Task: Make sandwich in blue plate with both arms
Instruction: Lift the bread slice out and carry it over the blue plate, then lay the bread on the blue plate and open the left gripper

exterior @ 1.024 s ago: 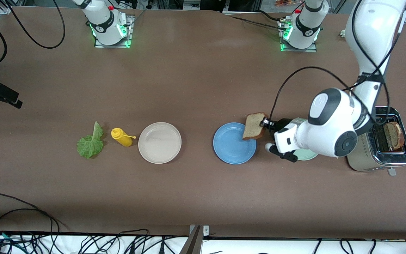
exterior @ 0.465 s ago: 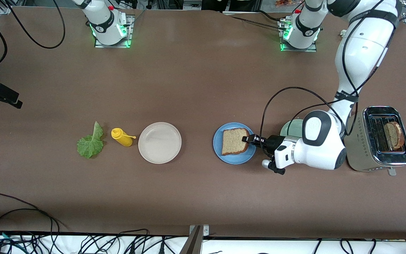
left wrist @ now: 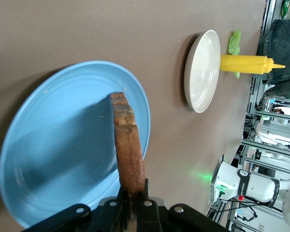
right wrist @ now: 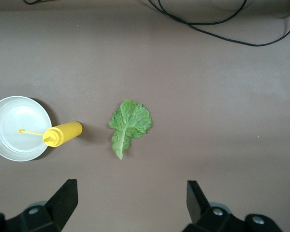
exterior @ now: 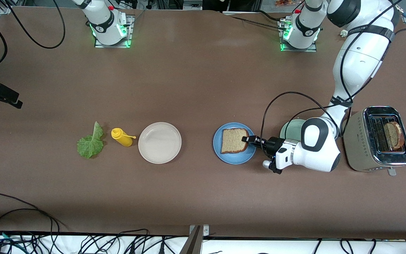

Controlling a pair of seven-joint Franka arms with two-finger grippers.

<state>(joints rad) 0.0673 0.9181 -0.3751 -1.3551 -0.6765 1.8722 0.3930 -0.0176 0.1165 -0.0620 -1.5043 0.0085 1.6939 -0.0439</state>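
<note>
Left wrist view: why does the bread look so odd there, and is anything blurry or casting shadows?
Left wrist view: the brown bread slice is seen edge-on, held by the left end effector, whose near parts blur; it shadows the round blue plate. Front view: green lights glow at the arm bases, and the shiny metal toaster shows glare.

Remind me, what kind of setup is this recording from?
Most likely a robotics lab bench staged as a kitchen task: arm bases bolted to a brown table, cables along its edge, a toaster. The left pincer holds a bread slice over the blue plate.
</note>
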